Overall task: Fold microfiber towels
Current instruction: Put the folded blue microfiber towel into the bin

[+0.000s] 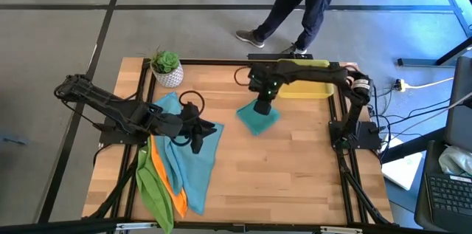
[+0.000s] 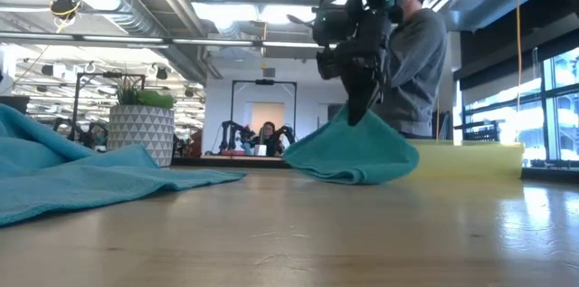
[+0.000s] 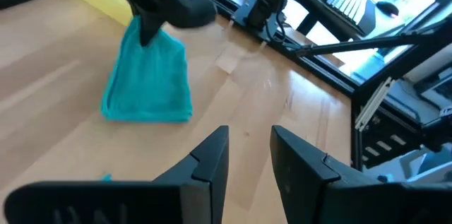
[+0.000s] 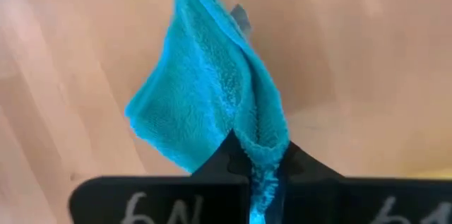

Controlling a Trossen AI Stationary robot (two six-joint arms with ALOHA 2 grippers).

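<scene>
right end effector (image 4: 254, 155) clenched on folded teal towel (image 1: 258, 119), fingertips hidden | left end effector (image 3: 248, 155) parted, empty

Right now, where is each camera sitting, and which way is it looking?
High view: above the table, looking straight down; both arms show, right claw pinching the folded teal towel.
Low view: at table-top height, looking level across; the right arm comes down from above.
Left wrist view: on the left arm, looking across the table past its own left claw.
Right wrist view: on the right arm, looking down past its shut fingers.
All four show that teal towel.
</scene>
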